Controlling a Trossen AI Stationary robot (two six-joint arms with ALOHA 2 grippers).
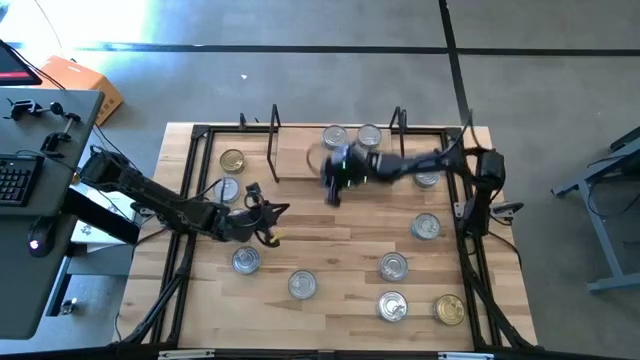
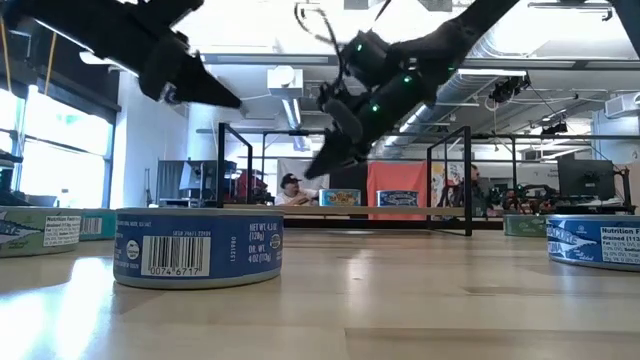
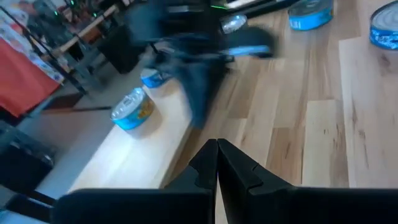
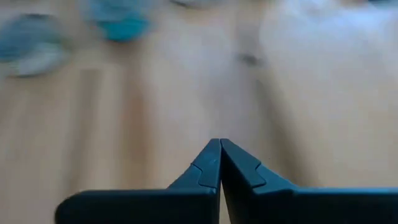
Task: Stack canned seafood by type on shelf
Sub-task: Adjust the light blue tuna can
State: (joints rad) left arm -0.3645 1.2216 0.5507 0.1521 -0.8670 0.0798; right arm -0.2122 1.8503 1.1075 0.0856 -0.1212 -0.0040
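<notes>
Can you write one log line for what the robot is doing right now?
left tool: shut, empty, over table | right tool: shut, empty, near shelf | two tins on shelf | other tins on table

Our dark left gripper [image 1: 262, 222] hangs closed at ten o'clock; our dark right gripper [image 1: 332, 178], fingers pressed together, reaches toward twelve o'clock.

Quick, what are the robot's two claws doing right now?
Left gripper: closed, holding nothing.
Right gripper: closed, holding nothing.

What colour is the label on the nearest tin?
Blue, with a white barcode panel, on the tin; low view shows it best.
</notes>
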